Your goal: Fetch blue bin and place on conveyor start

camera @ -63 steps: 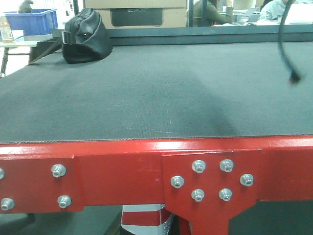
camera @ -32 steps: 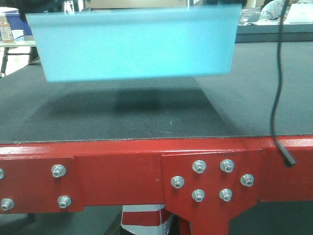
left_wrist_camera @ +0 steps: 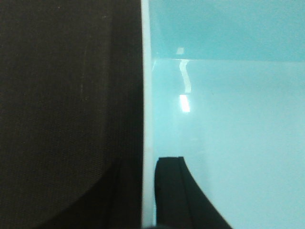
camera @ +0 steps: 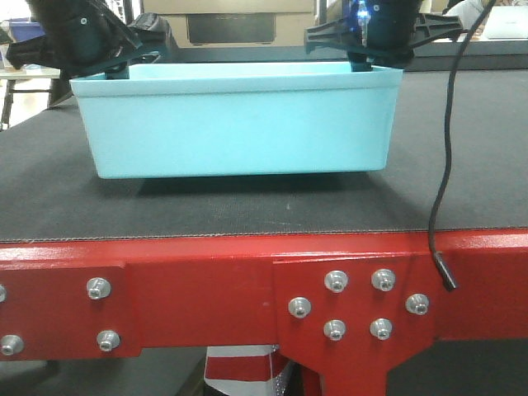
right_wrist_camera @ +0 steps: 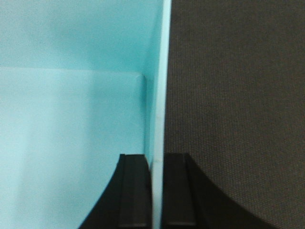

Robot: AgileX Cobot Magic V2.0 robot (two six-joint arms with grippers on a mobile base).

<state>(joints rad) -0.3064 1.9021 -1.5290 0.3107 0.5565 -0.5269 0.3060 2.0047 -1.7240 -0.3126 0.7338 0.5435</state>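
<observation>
Bottom of picture: red frame (camera: 206, 289). Above it: black-belt worktop (camera: 247, 210). Centre: bin (camera: 239, 124) on or just above worktop near front edge, contact uncertain. Left tool (left_wrist_camera: 148, 164) and right tool (right_wrist_camera: 157, 160) pinched narrow on opposite bin walls. Risks: uneven release tipping or dragging bin; dangling cable (camera: 445, 165) at right snagging.

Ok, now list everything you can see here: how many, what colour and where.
blue bin: one, light turquoise, between the grippers at the belt near its front edge, contact with the belt uncertain.
conveyor belt: one, black, textured, above the frame.
frame: one, red, along the belt's front edge.
bolts: ten in view, silver, on the frame.
cable: one, black, hanging at the right.
striped object: one, red and white, below the frame.
left gripper: one, black, clamped on the bin's left wall.
right gripper: one, black, clamped on the bin's right wall.
</observation>
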